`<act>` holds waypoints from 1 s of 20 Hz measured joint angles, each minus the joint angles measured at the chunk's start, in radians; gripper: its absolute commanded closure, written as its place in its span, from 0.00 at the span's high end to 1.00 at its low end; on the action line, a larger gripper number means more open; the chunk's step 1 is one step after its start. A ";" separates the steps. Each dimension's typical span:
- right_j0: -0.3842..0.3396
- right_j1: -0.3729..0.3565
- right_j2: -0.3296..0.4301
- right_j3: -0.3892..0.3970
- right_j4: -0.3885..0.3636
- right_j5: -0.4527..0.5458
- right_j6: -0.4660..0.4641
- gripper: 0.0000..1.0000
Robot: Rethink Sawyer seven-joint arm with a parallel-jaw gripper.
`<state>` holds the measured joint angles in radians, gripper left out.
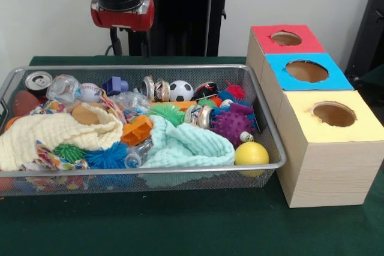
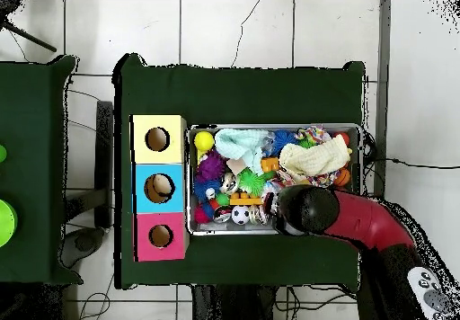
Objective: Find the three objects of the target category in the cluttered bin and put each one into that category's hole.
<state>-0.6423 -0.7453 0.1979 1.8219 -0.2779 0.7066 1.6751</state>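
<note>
The arm's head point(image 1: 122, 5) hangs above the bin's point(image 1: 273, 130) far rim, a clear bottle point(image 1: 63, 87) below-left of it; pincer's state I cannot tell

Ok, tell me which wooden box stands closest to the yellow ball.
The yellow-topped box, at the end of the row nearest the camera in the front view. The yellow ball lies in the bin's corner beside it.
</note>
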 measured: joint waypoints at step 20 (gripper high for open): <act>0.098 0.062 0.001 0.000 0.000 0.000 0.000 1.00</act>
<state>-0.5447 -0.6832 0.1990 1.8223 -0.2779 0.7066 1.6751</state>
